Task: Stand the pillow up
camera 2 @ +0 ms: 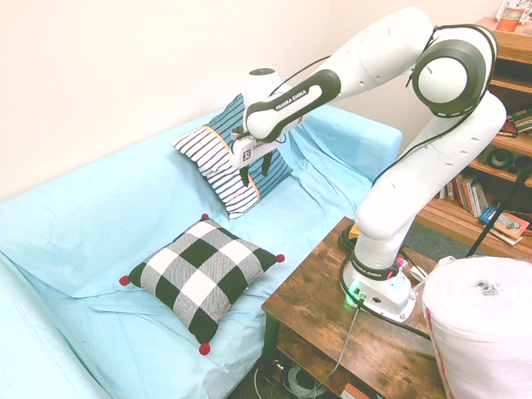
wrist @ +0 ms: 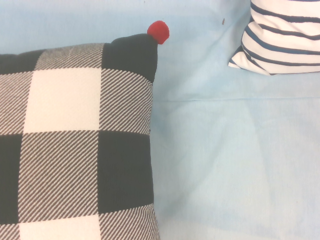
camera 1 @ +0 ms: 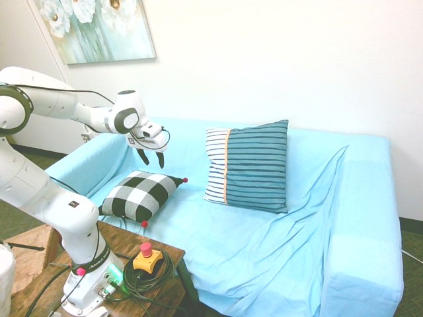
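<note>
Fingers (camera 1: 152,158) spread, empty, above one checked pillow (camera 1: 139,195) lying flat; one striped cushion (camera 1: 248,165) upright

The pillow (camera 1: 139,195) lies flat on the sofa (camera 1: 277,238) seat, near its front edge — the gripper (camera 1: 151,158) hangs above it, apart. The striped cushion (camera 1: 248,165) stands against the backrest, beside the pillow — apart.
</note>
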Controlling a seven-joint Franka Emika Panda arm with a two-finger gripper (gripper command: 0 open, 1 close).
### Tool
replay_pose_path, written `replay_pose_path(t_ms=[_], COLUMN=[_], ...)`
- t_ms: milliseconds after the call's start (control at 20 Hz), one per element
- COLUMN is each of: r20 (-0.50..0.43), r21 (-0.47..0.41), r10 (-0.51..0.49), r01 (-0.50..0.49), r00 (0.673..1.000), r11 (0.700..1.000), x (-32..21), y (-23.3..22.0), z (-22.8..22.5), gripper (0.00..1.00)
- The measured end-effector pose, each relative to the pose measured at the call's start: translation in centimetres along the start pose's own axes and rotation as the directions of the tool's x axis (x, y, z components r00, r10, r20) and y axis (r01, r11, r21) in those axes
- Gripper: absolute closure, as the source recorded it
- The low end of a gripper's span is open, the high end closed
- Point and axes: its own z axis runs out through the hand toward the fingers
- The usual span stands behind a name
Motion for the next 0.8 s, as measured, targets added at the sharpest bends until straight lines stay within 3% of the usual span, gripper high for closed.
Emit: replay_pose_path(t_ms=[200, 400, 800], r20=[0.006, 0.006, 0.039], r21=[-0.012, -0.048, -0.144], r10=[-0.020, -0.078, -0.191], r01=[0.021, 0.078, 0.194], r00=[1.000, 0.997, 0.981], r11=[1.000, 0.996, 0.970], x=[-0.7, -4.9, -16.6], y=[-0.7, -4.1, -9.7], z=[0.7, 3.1, 13.5], gripper=[0.00, 0.00, 0.00])
